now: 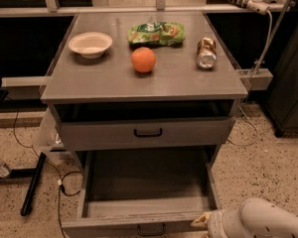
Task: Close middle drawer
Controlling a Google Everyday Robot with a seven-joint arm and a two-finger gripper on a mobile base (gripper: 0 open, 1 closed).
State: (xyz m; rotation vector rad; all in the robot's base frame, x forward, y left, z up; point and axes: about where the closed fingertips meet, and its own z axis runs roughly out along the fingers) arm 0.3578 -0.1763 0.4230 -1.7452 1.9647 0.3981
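The middle drawer (145, 180) is pulled far out from the grey cabinet, low in the camera view. Its deep tray is empty. Its flat low front (104, 227) runs along the bottom edge, with a small black bar handle (150, 229) at centre. My gripper (201, 221) is at the bottom right, on the end of the white arm (260, 222). It sits right at the front right corner of the drawer front, and I cannot tell whether it touches it.
The taller-fronted drawer (188, 132) above is slightly open. The cabinet top (114, 81) holds a white bowl (90, 43), an orange (143, 59), a green snack bag (156, 32) and a can (206, 52). A black bar (32, 185) and cables lie on the floor at left.
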